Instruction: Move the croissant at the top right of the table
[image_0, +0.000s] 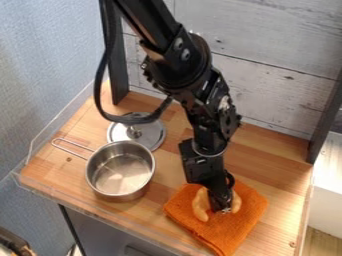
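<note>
My gripper (223, 209) points down at the front right of the table (274, 165), low over the croissant (201, 204). The croissant rests on a folded orange cloth (227, 232), and its curved ends show on both sides of the gripper. The gripper hides the croissant's middle, so whether it is held cannot be told.
A steel pot (120, 170) with its handle toward the left stands left of the cloth. Behind it lies a metal lid (152, 134). A clear rim (87, 207) runs along the front and left edges; dark posts (325, 125) stand at the back.
</note>
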